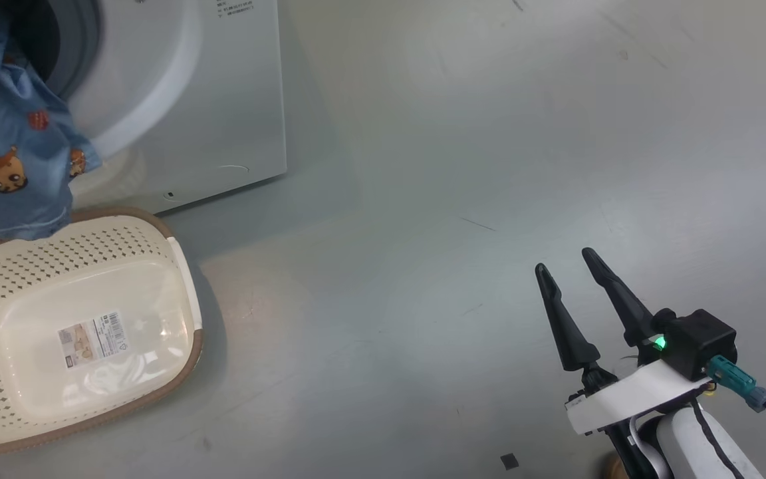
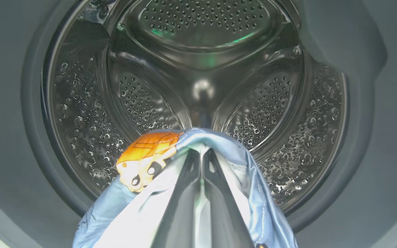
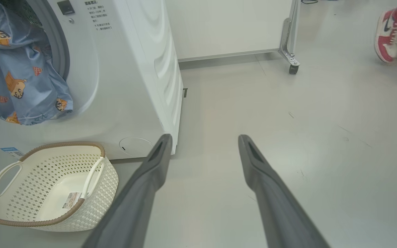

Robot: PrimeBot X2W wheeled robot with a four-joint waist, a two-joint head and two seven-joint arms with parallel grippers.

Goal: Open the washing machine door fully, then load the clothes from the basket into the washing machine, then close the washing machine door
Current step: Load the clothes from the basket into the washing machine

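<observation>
- Grey, smooth floor [image 1: 489, 166] spreads wide, marked by a few faint scuffs. In the right wrist view a metal leg [image 3: 292, 51] on a caster stands by a white wall panel [image 3: 226, 24], and a person's red-and-white shoes [image 3: 389, 34] show at the top corner.
- At the upper left of the head view stands the washing machine [image 1: 223, 100], its round opening uncovered and ringed by a grey seal [image 3: 59, 51].
- Out of that opening hang the clothes [image 1: 10, 153] — light blue with orange-brown cartoon figures — draped over the lower lip and reaching down to just above the basket [image 1: 187, 293].
- The left hand [image 2: 202, 153] has its fingers pressed together, clamped on a fold of the clothes. It points into the perforated steel drum [image 2: 198, 31], with fabric falling over both fingers.
- The basket sits on the floor just before the machine's front, a sticker [image 1: 94, 339] on its bare bottom.
- The right hand [image 1: 564, 259] hovers over the floor well apart from machine and basket — fingers spread wide, gripping nothing.
</observation>
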